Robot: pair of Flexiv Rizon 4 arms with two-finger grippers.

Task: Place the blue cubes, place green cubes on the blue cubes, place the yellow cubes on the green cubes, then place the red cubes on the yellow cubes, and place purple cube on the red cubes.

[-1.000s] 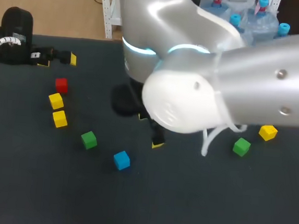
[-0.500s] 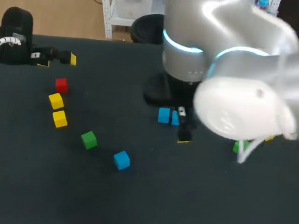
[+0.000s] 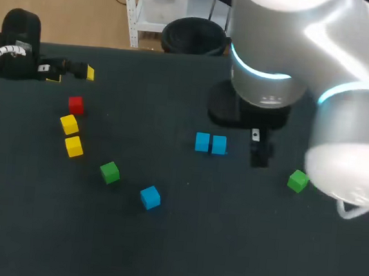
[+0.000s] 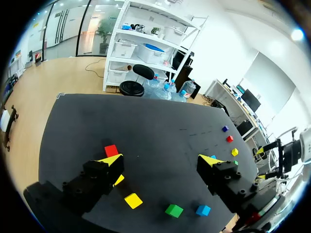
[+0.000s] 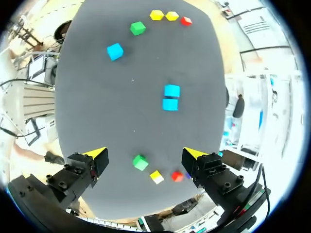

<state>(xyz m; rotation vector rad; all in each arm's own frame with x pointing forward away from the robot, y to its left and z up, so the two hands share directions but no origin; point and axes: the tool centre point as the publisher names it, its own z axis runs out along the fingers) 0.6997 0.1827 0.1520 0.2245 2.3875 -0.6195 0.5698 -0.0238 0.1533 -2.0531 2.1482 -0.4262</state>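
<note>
- Right hand [image 5: 146, 154] spread, empty; green cube [image 5: 140, 162] straight ahead of it. Left hand [image 4: 161, 159] spread too.
- An off-centre grab could nudge the yellow cube [image 5: 156, 176] just beside it.

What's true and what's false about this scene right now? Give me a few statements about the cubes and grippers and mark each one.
1. The blue pair sits side by side, touching. True.
2. A green cube is stacked on that pair. False: the left green cube and the right green cube each lie alone, away from it.
3. The right gripper holds a cube. False: it is open and empty.
4. The left gripper is open. True.
5. A red cube lies next to two yellow cubes. True.
6. All blue cubes are together. False: the third blue cube lies apart from the pair.
</note>
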